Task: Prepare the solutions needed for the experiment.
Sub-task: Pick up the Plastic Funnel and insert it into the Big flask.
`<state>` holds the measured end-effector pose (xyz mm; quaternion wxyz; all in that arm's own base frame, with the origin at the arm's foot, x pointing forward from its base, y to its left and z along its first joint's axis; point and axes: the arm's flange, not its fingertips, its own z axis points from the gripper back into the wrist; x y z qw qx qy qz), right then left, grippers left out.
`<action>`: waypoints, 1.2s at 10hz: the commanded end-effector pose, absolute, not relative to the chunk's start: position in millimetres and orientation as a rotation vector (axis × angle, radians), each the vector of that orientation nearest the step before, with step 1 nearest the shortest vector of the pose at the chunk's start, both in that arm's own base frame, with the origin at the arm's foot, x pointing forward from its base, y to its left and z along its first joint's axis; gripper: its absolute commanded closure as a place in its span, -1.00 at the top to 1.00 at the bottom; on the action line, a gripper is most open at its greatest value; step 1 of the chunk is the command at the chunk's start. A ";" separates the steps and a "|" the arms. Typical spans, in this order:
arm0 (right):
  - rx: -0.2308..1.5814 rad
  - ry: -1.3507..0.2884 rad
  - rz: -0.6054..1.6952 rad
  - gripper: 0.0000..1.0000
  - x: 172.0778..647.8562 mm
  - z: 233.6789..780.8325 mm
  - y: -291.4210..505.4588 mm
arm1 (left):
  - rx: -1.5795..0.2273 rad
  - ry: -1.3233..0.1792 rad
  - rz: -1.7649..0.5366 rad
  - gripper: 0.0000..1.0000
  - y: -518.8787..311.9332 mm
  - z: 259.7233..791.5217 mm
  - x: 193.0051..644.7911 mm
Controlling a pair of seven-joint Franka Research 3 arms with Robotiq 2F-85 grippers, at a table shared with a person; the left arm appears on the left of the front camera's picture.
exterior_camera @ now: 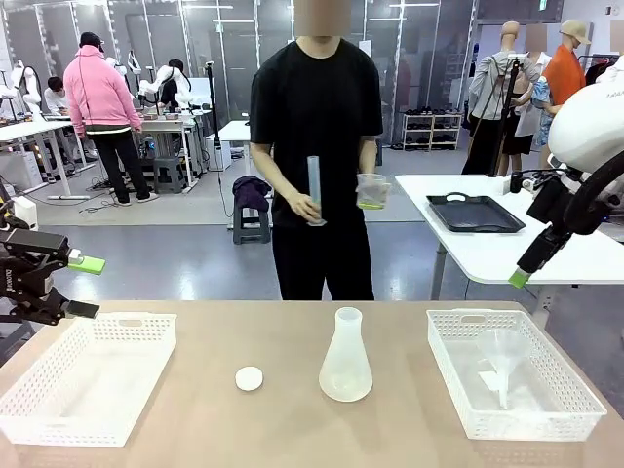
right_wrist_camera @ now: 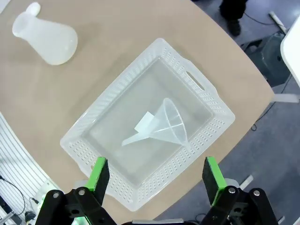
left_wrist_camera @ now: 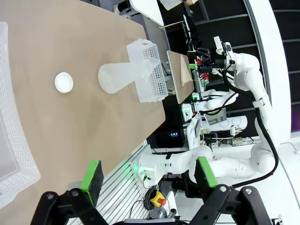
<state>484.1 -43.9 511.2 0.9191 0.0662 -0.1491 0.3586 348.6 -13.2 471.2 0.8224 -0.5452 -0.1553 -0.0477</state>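
Observation:
A frosted conical flask stands upright at the table's middle and looks empty. Across the table a person holds a clear graduated cylinder in one hand. The other hand holds a small beaker with a shallow yellow-green solution at its bottom. My left gripper hangs open at the left edge, over the far end of the left basket. My right gripper is open, high above the right basket, in which a clear funnel lies.
A white round cap lies on the table left of the flask. The left basket holds nothing. Behind the person's side stands a white table with a black tray.

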 end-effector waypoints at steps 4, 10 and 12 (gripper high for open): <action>0.134 -0.320 0.712 1.00 480.9 517.8 -47.3 | -1.183 -0.331 -0.100 1.00 -15.8 474.2 349.6; 0.135 -0.165 1.005 1.00 515.2 447.1 -62.0 | -1.183 -0.331 -0.100 1.00 -15.8 474.2 349.6; 0.158 -0.108 1.043 1.00 524.1 424.1 -65.1 | -1.183 -0.331 -0.100 1.00 -15.8 474.2 349.6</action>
